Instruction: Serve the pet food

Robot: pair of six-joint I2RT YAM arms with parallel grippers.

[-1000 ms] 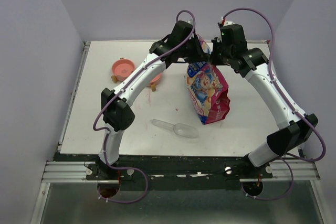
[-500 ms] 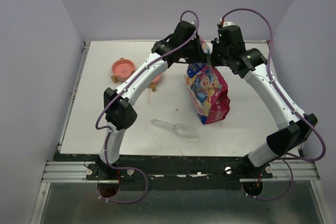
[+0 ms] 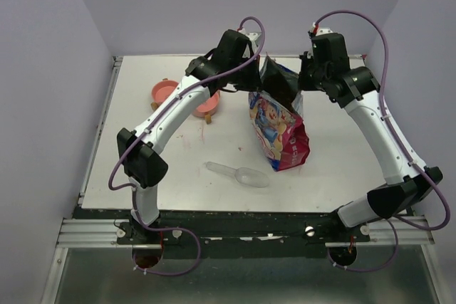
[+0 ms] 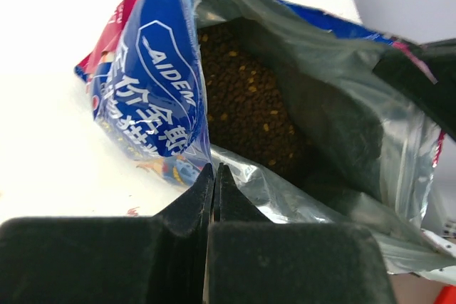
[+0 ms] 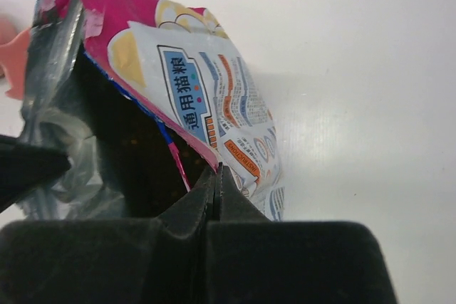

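Bright, even light — blown-out whites

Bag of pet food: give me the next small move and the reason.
Probably open the right fingers and move them back in over the bag's mouth, to grip the bag anew. The left fingers and the right each pinch an edge of the bag, its mouth gapes, and kibble shows inside.

We've got a glossy pink-magenta bag with cartoon print and a blue panel of white lettering, silvery inside. The kibble is dark brown with yellowish flecks. Salmon-pink bowl, clear scoop, white table.
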